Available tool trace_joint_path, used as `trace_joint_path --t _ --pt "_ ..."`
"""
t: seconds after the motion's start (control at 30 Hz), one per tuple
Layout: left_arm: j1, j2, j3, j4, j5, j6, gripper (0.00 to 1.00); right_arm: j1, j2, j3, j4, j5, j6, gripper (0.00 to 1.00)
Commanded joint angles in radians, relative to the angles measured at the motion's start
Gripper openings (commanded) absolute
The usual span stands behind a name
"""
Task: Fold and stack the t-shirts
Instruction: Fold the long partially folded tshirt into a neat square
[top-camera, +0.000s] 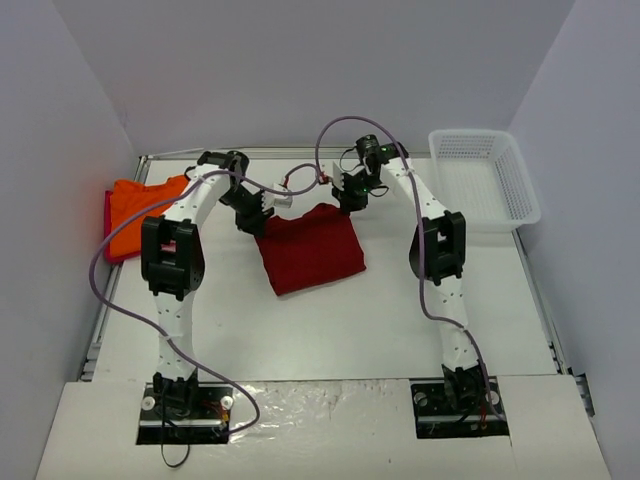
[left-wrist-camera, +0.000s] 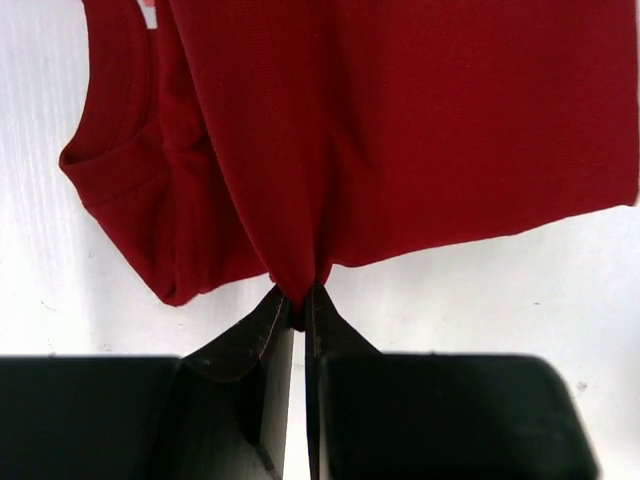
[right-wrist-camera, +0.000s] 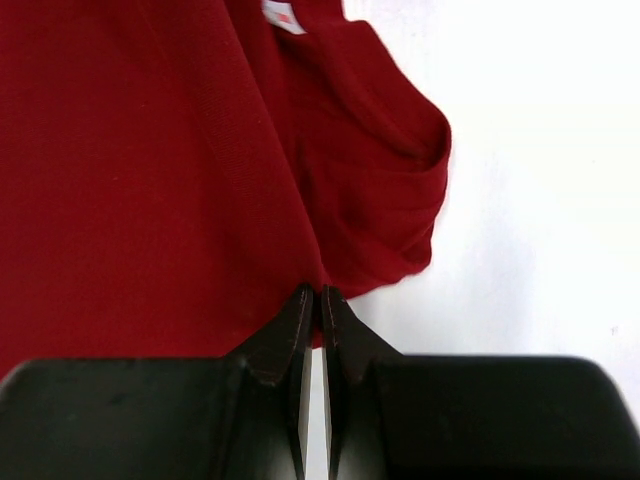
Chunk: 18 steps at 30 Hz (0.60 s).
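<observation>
Mid-fold, my left fingers (left-wrist-camera: 255, 335) and right fingers (right-wrist-camera: 285, 335) each pinch the dark red t-shirt (top-camera: 310, 250); the orange t-shirt (top-camera: 140, 215) lies apparently folded far left.

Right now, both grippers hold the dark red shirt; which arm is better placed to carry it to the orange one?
Left, probably. The orange shirt lies far left, nearer the left gripper; the right gripper, also shut on the dark red shirt, would have to reach across.
</observation>
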Motion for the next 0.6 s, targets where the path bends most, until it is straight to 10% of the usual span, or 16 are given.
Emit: trace_joint_path --t 0.0,0.3,0.4,0.47,0.57 --pt "0.046 0.032 0.075 -0.062 -0.016 -0.002 0.02 -0.017 0.128 0.141 -0.002 -0.001 -0.028 0.00" --pt "0.072 0.104 0.083 -0.034 -0.013 -0.024 0.02 0.017 0.278 0.258 0.021 -0.029 -0.032 0.01" --pt "0.072 0.112 0.037 0.015 -0.033 -0.044 0.04 0.026 0.286 0.250 0.054 -0.034 -0.006 0.25" --pt "0.070 0.109 -0.005 0.059 -0.037 -0.068 0.34 0.029 0.277 0.242 0.089 -0.029 0.018 0.42" --pt "0.070 0.060 -0.072 0.140 -0.022 -0.103 0.52 0.043 0.211 0.199 0.171 -0.003 0.092 0.60"
